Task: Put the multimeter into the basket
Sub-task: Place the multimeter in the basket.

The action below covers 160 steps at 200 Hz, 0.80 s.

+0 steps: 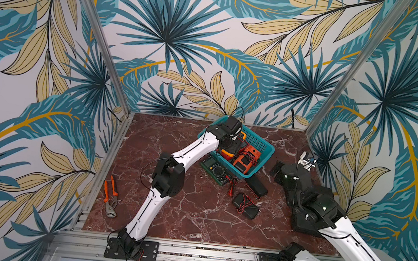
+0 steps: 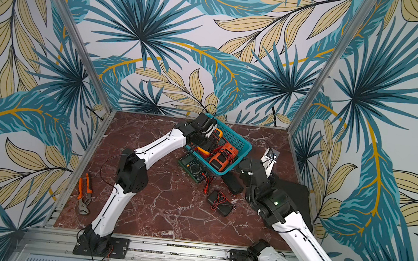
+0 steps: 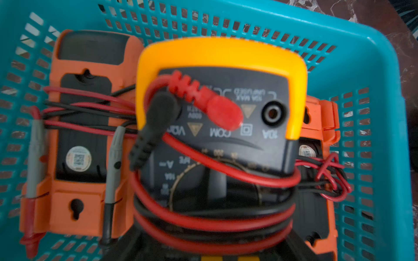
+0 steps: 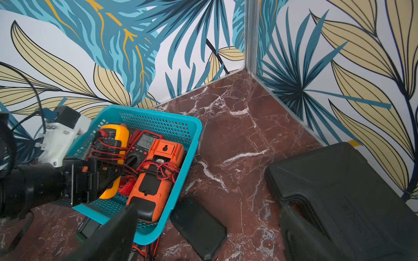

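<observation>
While both top views hide it, right wrist view shows left gripper (image 4: pixel 107 172) pinching yellow multimeter (image 4: pixel 118 135)

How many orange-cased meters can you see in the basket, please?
2. One orange meter lies back up beside the yellow meter; the other orange meter lies on its opposite side, partly hidden behind it. More may be hidden underneath.

The yellow multimeter (image 3: pixel 221 54) has red and black wires (image 3: pixel 203 217) wrapped around it. It is inside the blue basket (image 3: pixel 371 74), face up, between two orange multimeters (image 3: pixel 79 126) that lie face down. The basket has many little holes in its sides and sits on the far part of the table (image 1: pixel 167 211).
</observation>
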### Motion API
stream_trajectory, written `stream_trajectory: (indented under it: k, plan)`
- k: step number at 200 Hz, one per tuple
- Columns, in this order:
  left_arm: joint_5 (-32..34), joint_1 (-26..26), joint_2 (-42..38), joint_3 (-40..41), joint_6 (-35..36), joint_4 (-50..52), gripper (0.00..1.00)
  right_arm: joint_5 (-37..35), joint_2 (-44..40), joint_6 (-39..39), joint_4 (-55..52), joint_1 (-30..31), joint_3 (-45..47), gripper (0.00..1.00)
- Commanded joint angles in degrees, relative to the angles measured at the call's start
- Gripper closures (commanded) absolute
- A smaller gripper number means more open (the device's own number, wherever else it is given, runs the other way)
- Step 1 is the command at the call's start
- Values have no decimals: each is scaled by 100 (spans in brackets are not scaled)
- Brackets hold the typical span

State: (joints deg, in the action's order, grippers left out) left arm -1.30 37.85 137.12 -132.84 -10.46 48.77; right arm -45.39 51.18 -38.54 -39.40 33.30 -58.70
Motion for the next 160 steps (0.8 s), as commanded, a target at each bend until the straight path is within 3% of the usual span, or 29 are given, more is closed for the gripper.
stream_trajectory:
  k: [1,42,76,133,160]
  plan:
    - [-32,24,224,-356,149,167,76,-28,45,-109,-121,-26,106,1]
    - [-217,54,365,-356,241,299,61,-7,211,-143,-156,-33,56,0]
    - [-207,77,409,-349,251,304,28,76,375,-126,-149,-26,-44,1]
    - [-564,76,399,-498,137,234,3,192,529,-142,-156,-25,-107,0]
    - [-670,74,360,-489,62,214,2,213,520,-114,-156,-26,-123,0]
